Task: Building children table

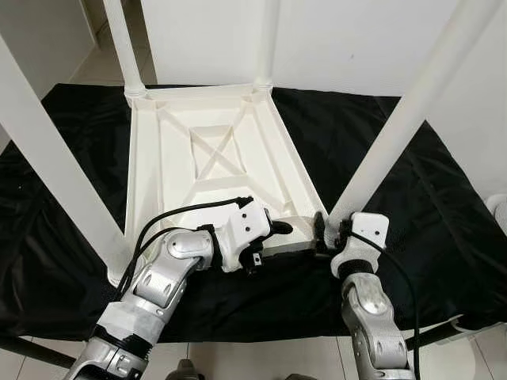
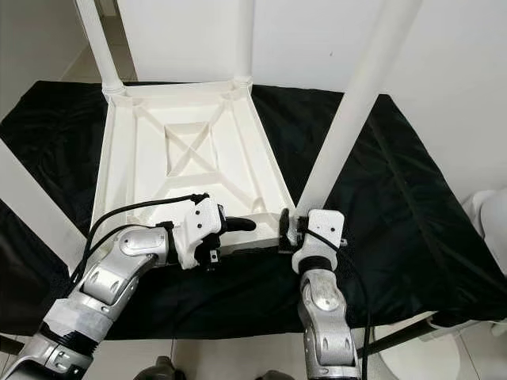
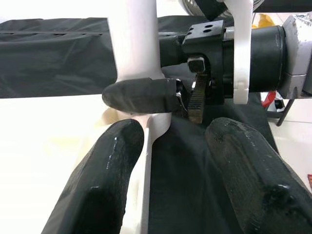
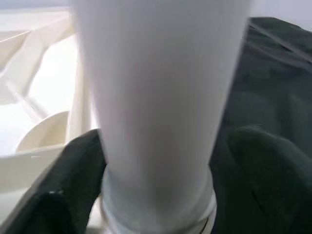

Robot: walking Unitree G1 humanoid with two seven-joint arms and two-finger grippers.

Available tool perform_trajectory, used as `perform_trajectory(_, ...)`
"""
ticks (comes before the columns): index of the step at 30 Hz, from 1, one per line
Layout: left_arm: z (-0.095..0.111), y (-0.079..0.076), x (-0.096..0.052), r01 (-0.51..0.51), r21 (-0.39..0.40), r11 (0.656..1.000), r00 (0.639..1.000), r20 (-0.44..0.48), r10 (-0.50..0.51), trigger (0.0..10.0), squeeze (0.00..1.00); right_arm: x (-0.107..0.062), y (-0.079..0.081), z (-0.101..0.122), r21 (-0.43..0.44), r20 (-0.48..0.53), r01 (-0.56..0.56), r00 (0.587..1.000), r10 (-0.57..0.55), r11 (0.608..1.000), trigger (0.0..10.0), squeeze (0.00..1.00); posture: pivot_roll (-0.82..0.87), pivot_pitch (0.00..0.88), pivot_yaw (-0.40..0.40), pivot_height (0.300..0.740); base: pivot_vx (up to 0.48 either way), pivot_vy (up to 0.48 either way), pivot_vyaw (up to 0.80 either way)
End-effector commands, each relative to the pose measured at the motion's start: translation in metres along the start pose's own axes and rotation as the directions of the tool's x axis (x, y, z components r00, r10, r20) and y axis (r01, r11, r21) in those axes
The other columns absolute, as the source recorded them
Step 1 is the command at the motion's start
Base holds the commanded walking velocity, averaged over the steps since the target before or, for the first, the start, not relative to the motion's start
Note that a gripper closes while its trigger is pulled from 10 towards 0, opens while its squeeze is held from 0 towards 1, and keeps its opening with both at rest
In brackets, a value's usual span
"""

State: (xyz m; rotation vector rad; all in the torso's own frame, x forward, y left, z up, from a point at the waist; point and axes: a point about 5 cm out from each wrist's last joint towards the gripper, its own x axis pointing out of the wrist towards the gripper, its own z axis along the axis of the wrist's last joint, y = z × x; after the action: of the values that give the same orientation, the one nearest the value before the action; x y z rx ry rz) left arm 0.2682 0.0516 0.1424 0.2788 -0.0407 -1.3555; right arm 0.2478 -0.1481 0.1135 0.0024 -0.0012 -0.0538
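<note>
A white plastic children's table (image 1: 214, 150) lies upside down on a black cloth, its four legs pointing up. My right gripper (image 1: 321, 229) is at the base of the near right leg (image 1: 396, 127), where it meets the corner socket. In the right wrist view that leg (image 4: 161, 97) stands between the two black fingers (image 4: 68, 190), which are open around it. My left gripper (image 1: 277, 229) reaches in from the left along the table's near rim (image 3: 146, 165). Its fingers (image 3: 102, 185) are open and straddle the rim, pointing at the right gripper (image 3: 146, 95).
The black cloth (image 1: 444, 206) covers a low surface that ends just in front of my arms. The near left leg (image 1: 47, 158) rises close to my left arm. Two far legs (image 1: 123, 47) stand at the back. A white rounded object (image 2: 491, 214) sits at the right edge.
</note>
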Motion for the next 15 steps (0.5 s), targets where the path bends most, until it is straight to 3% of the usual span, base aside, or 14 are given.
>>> perform_trajectory(1,-0.002,-0.001,-0.001,-0.042,-0.004,0.999,0.999,-0.01,0.042,10.0,0.0,-0.003,-0.002,0.0,0.008,0.007,-0.053,0.999,0.053,0.999,10.0,0.0,0.0,0.0,-0.038,0.74,0.0,0.0,0.0)
perform_trajectory(5,-0.002,-0.002,-0.001,-0.041,-0.005,0.999,0.999,-0.01,0.041,10.0,0.0,-0.004,-0.004,0.0,-0.008,0.012,-0.104,0.995,0.104,0.995,10.0,0.0,0.01,0.0,-0.038,0.74,0.0,0.0,0.0)
perform_trajectory(7,-0.002,-0.002,-0.001,-0.039,-0.008,0.999,0.999,-0.01,0.039,10.0,0.0,-0.003,-0.021,0.002,-0.075,0.019,-0.215,0.976,0.216,0.974,10.0,0.0,0.01,0.0,-0.038,0.74,0.0,0.0,0.0)
perform_trajectory(10,-0.002,-0.003,-0.002,-0.036,-0.009,0.999,0.999,-0.01,0.036,10.0,0.0,0.001,-0.035,0.003,-0.109,0.013,-0.28,0.959,0.283,0.954,10.0,0.0,0.01,0.0,-0.04,0.74,0.0,0.0,0.0)
perform_trajectory(15,-0.002,-0.004,-0.002,-0.033,-0.01,0.999,0.999,-0.01,0.033,10.0,0.0,0.003,-0.04,0.004,-0.134,0.012,-0.327,0.943,0.331,0.936,10.0,0.0,0.01,0.0,-0.041,0.74,0.0,0.0,0.0)
